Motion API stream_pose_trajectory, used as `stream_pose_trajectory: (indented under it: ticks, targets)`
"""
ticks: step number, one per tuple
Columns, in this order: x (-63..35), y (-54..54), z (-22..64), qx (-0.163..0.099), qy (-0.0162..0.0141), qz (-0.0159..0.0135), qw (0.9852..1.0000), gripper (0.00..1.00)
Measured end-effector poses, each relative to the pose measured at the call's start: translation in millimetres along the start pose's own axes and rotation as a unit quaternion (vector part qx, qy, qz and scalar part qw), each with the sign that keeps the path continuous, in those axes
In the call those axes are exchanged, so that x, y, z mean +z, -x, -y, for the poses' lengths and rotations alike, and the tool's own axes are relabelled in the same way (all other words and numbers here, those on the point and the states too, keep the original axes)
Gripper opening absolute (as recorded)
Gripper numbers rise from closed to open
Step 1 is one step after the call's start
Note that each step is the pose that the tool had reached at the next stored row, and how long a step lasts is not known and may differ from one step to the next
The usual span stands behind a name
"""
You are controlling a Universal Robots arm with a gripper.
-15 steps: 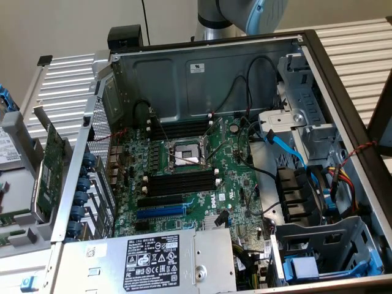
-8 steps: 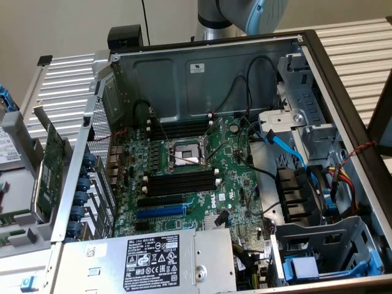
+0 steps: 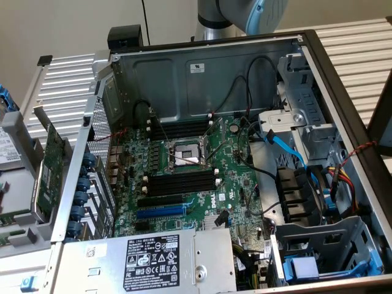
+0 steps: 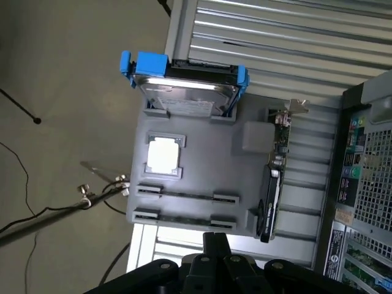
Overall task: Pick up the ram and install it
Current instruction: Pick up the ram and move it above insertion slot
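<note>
In the wrist view my gripper (image 4: 215,240) hangs above a grey parts tray (image 4: 202,165), its dark fingers together with nothing between them. Just beyond the fingertips, two thin dark sticks stand on edge in the tray's clip holders. One is the ram (image 4: 187,195), the other a second stick (image 4: 182,218). From this angle I cannot make out their colour or label. In the exterior view the open computer case shows black memory slots with white end clips, one bank (image 3: 180,182) below the processor socket (image 3: 184,153) and another bank (image 3: 180,130) above it.
The tray also carries a hard drive in a blue caddy (image 4: 184,92), a silver processor (image 4: 164,155) and a green expansion card with a metal bracket (image 4: 275,165). That card (image 3: 50,165) stands outside the case at the exterior view's left. Cables cross the motherboard (image 3: 245,141). The arm (image 3: 245,12) rises behind the case.
</note>
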State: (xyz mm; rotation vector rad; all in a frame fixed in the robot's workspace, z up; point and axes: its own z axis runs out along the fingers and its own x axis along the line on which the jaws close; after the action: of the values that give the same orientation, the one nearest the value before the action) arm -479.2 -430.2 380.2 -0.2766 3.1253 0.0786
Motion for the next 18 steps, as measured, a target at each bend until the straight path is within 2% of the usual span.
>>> stream_pose_trajectory:
  ticks: [5,9,14,18]
  targets:
    - [0.3,0.0,0.0,-0.045,0.0003,-0.0023,0.9990,0.11]
    - [0.3,0.0,0.0,-0.082,0.0006,-0.0041,0.9966,0.11]
    - [0.3,0.0,0.0,-0.126,0.0010,-0.0063,0.9919,0.11]
    - [0.3,0.0,0.0,-0.163,0.0012,-0.0081,0.9866,0.11]
